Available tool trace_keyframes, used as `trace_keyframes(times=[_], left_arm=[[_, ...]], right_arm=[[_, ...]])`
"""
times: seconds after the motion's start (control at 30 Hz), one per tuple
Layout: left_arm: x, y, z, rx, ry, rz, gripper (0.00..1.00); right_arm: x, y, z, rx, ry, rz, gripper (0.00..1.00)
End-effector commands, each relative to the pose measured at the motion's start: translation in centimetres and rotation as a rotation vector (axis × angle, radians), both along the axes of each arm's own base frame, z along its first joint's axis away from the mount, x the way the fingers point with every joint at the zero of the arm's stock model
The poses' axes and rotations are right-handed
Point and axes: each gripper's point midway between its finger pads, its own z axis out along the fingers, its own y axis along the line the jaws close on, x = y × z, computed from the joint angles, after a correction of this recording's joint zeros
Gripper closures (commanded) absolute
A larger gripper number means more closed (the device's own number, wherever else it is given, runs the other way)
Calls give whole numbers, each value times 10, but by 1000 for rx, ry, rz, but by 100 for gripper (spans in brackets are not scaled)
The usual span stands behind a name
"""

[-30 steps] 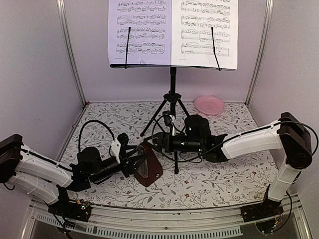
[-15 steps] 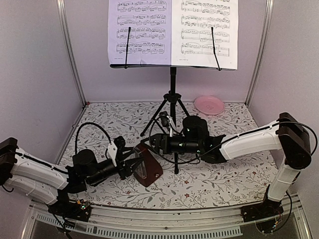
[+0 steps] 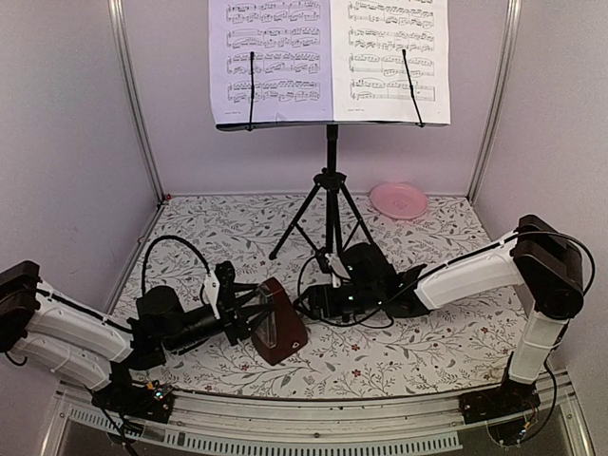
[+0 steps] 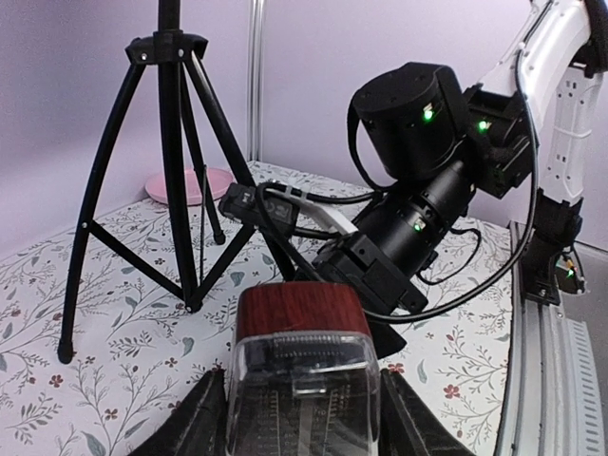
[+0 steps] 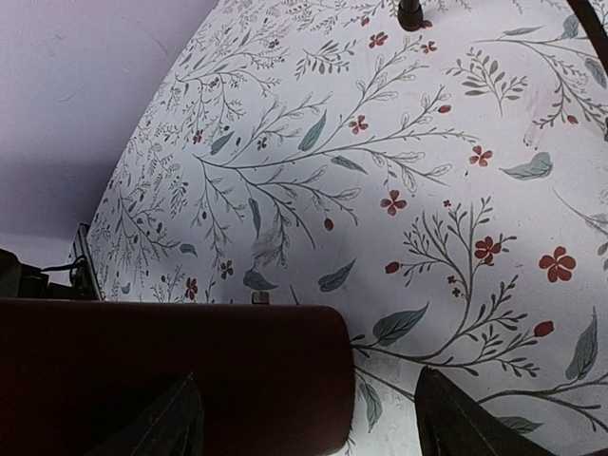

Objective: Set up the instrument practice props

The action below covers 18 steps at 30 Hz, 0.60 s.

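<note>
The dark red-brown metronome (image 3: 279, 332) stands on the floral cloth near the front. My left gripper (image 3: 253, 319) is shut on its sides; in the left wrist view the metronome (image 4: 302, 328) fills the gap between the fingers (image 4: 195, 423). My right gripper (image 3: 311, 304) is open just right of it; in the right wrist view the metronome (image 5: 190, 370) lies partly between the spread jaws of that gripper (image 5: 309, 423). The music stand's tripod (image 3: 332, 204) stands behind. Two sheet-music pages (image 3: 271, 62) (image 3: 389, 57) cover its desk; only the lower lip (image 3: 332, 124) shows.
A pink plate (image 3: 398, 199) lies at the back right by the wall, also in the left wrist view (image 4: 180, 185). The tripod's legs (image 4: 171, 142) spread just behind both grippers. A leg foot (image 5: 410, 14) shows in the right wrist view. Side walls close in the table.
My right gripper has drawn back toward the near right and lower. The metronome, held by my left gripper, sits much as before. The stand and pages shifted slightly.
</note>
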Motion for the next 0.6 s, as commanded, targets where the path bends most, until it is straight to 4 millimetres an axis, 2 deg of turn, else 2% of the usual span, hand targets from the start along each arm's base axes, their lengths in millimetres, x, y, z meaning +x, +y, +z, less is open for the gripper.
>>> trace_keyframes(times=[0.0,0.17,0.3,0.4,0.57], left_arm=[[2,-4,-16,35,53,-9,72],[3,-4,-17,58,32,0,72],[5,-4,-20,95,11,20,72],[11,-7,-20,115,-2,46,72],[10,-17,-18,123,-7,31,64]], right_arm=[[1,-4,43,59,-72,6,20],[-7,-3,97,155,-146,27,16],[-13,-11,126,215,-176,23,13],[-19,-9,139,255,-173,47,8],[-27,5,135,281,-115,97,6]])
